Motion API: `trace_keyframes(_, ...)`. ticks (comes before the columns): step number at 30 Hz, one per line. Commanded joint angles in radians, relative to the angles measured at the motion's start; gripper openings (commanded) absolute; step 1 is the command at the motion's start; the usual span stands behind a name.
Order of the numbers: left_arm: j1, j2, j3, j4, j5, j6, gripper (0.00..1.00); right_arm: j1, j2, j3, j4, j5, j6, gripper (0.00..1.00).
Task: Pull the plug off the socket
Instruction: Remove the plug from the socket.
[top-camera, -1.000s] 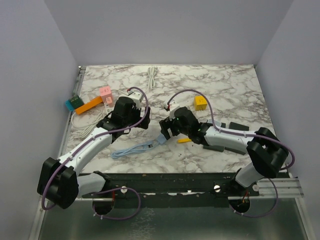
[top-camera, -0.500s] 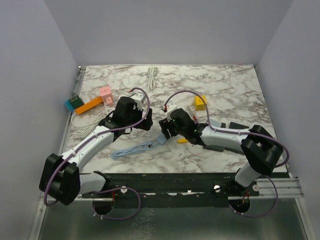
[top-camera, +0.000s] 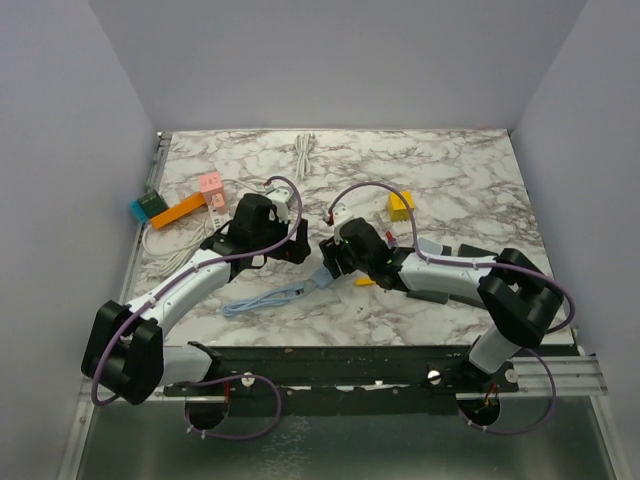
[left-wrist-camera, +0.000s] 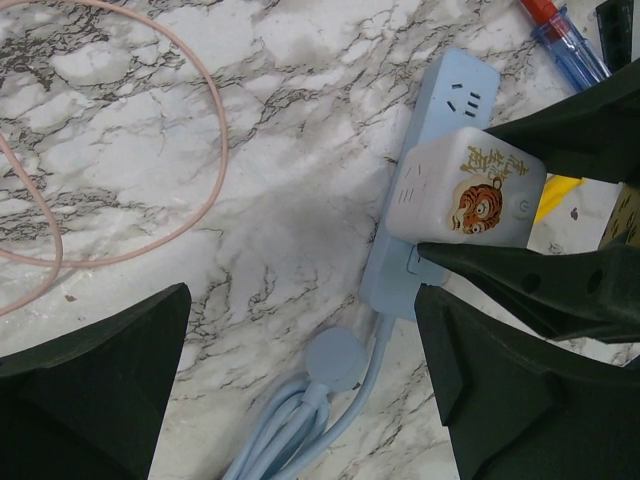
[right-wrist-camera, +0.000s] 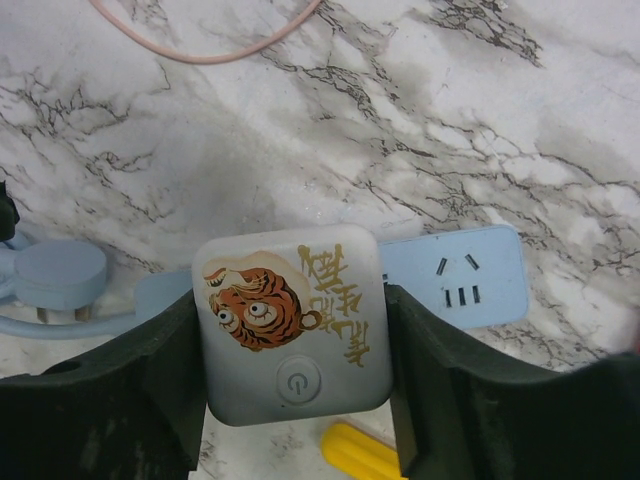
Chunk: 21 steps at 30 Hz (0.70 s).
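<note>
The white plug (right-wrist-camera: 292, 325) stands in the pale blue power strip (right-wrist-camera: 470, 280), which lies flat on the marble desk (top-camera: 450, 170) between the two arms. The right end effector (right-wrist-camera: 295, 345) is closed on the plug, with one finger against the side facing the strip's free socket and the other against the side facing its cable (left-wrist-camera: 300, 435). In the overhead view the strip's long axis runs roughly left to right, and the cable trails toward the left arm. The plug sticks up from the strip's top face, so I judge the pull should go straight up off the desk. The left end effector (left-wrist-camera: 300, 300) hangs wide open and holds nothing, just beside the strip's cable end, and looks well placed to pin the strip down. The plug's face bears a tiger-head sticker, gold Chinese characters I cannot read with confidence, and a round button with a power symbol. No brand name shows.
</note>
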Motion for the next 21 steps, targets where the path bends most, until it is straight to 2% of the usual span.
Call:
trace_keyframes(1,0.005,0.010,0.004,0.025,0.063,-0.013,0.99,0.006,-0.010,-0.030,0.033,0.036,0.017,0.29)
trace_keyframes(4,0.005,0.014,0.004,0.040,0.104,-0.022,0.99,0.006,-0.065,-0.082,0.103,0.063,0.036,0.07)
trace_keyframes(6,0.007,0.013,0.000,0.062,0.138,-0.032,0.99,0.006,-0.106,-0.122,0.152,0.081,0.053,0.01)
trace_keyframes(13,0.007,0.048,-0.010,0.099,0.280,-0.042,0.99,0.006,-0.184,-0.215,0.279,0.094,0.103,0.01)
trace_keyframes(21,0.008,0.177,0.001,0.103,0.422,-0.071,0.96,0.006,-0.253,-0.276,0.374,0.101,0.117,0.01)
